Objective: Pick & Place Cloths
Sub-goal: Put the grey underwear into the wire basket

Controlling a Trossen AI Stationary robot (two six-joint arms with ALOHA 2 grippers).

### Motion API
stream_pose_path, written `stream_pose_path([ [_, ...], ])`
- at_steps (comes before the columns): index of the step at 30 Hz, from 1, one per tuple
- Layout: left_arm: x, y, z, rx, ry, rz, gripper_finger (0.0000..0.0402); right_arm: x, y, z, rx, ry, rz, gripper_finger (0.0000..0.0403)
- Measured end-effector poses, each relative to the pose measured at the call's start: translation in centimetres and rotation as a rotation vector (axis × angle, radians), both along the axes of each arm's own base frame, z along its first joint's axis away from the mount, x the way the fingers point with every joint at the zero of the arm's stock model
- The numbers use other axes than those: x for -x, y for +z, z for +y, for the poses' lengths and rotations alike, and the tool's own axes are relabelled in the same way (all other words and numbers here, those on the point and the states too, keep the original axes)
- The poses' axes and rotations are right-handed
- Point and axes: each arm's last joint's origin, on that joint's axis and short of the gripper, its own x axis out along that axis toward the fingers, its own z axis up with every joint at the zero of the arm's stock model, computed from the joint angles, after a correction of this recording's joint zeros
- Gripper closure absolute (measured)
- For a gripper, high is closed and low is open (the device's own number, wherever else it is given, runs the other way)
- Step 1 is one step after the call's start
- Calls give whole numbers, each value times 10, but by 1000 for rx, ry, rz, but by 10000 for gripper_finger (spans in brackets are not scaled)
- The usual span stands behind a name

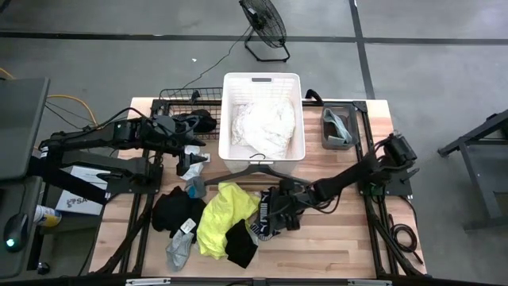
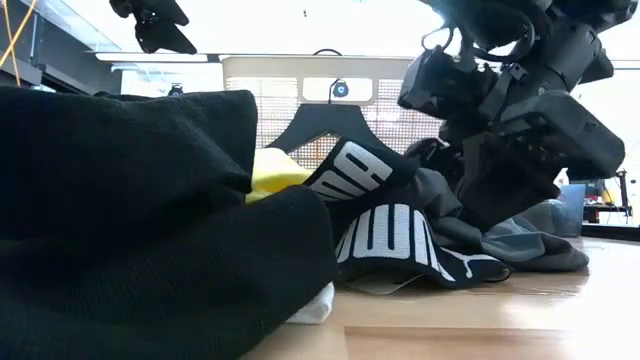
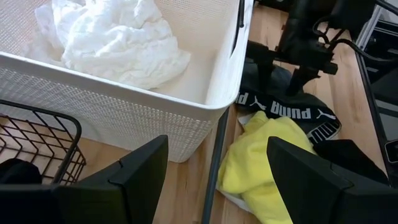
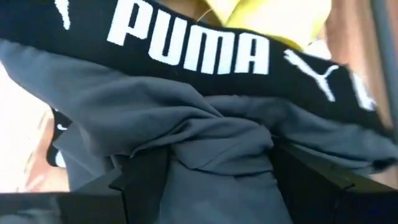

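Right gripper (image 1: 274, 208), fingers spread, straddles one grey garment with black PUMA waistband (image 4: 186, 124), lower centre; one neon yellow cloth (image 1: 218, 216) just beside.

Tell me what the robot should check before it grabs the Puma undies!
1. Right gripper open: ok, its fingers stand apart.
2. Right gripper down on the Puma garment: ok, grey cloth bunches between the fingers.
3. Only one cloth in the bite: cannot tell; the yellow cloth lies right beside it.
4. Hanger out of the way: cannot tell; it lies close behind the Puma garment.
5. Basket has room: ok, only the white cloth is in it.
6. Left gripper out of the way: ok, it waits open by the basket's near corner.
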Motion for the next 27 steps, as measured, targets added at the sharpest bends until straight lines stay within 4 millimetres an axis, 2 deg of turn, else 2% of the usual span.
stream_pose_path([
  [9, 0, 0, 0, 13, 9, 0, 133, 5, -12, 11, -106, -71, 73, 134],
  [12, 0, 0, 0, 15, 9, 2, 132, 8, -13, 15, -128, -92, 102, 152],
  [17, 0, 0, 0, 20, 13, 2, 133, 17, -15, 24, -144, -121, 155, 214],
  [26, 0, 0, 0, 23, 14, 2, 133, 26, -12, 34, -220, -194, 204, 372],
  [27, 0, 0, 0, 23, 15, 2, 133, 27, -11, 34, -241, -202, 215, 380],
])
